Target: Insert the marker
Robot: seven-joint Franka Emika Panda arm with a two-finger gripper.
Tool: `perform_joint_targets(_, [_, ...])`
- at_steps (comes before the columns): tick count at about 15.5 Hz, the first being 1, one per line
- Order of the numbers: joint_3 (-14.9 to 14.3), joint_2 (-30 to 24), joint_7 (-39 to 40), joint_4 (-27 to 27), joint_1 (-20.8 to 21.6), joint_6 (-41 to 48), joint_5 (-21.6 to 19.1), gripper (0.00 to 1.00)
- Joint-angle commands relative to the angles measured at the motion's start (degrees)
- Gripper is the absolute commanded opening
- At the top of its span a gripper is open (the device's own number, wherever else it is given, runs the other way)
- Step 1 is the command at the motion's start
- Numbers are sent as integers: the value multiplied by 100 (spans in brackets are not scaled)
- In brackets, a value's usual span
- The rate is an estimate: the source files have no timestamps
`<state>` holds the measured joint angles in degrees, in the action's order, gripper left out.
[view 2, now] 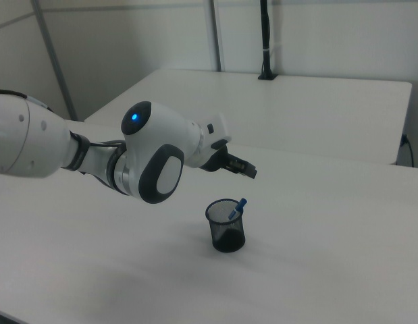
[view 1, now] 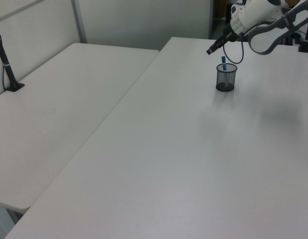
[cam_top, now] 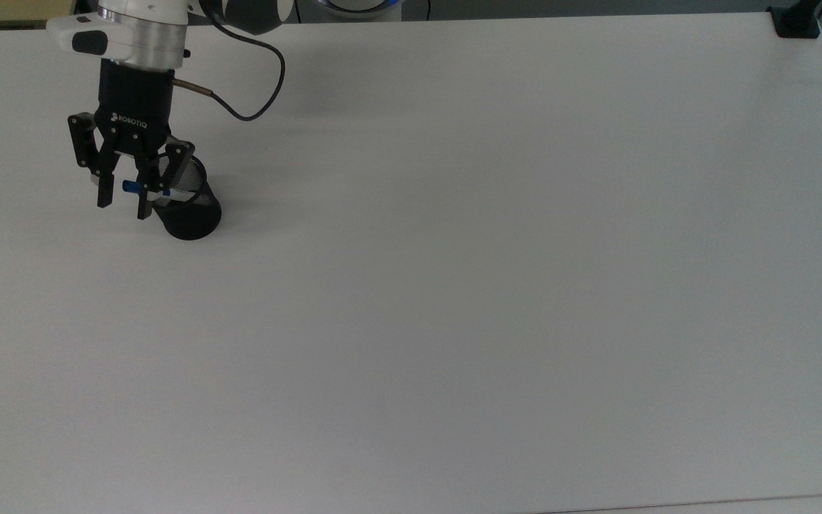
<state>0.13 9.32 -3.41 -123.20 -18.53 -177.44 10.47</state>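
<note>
The marker [cam_top: 131, 187] stands slanted in the black mesh cup [cam_top: 190, 214], its blue cap poking over the rim toward the top view's left. The left view shows the marker's cap [view 1: 223, 59] rising above the cup [view 1: 226, 78]. In the right view the marker [view 2: 237, 206] leans on the rim of the cup [view 2: 226, 229]. My gripper [cam_top: 123, 205] is open, its black fingers either side of the cap in the top view and holding nothing. The gripper [view 1: 210, 51] hangs above and beside the cup in the left view, and the gripper [view 2: 250, 171] sits above it in the right view.
The cup stands near the far left of a wide white table [cam_top: 454, 285]. A black clamp [cam_top: 796, 21] sits at its far right corner. A second white table [view 1: 59, 99] with a black post [view 1: 7, 64] adjoins it. The arm's cable [cam_top: 261, 93] loops behind the gripper.
</note>
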Motion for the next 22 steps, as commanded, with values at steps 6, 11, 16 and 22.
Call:
perform_joint_targets(6, [49,-781,-775,163,156,1242,25,100])
perform_joint_targets(11, [49,-1037,-951,1559,569,4370,-255,100])
perform_joint_targets(16, [40,-1133,-951,2554,885,6745,-774,100])
perform_joint_targets(22, [-223,-1485,-1039,2634,1658,8110,-889,100])
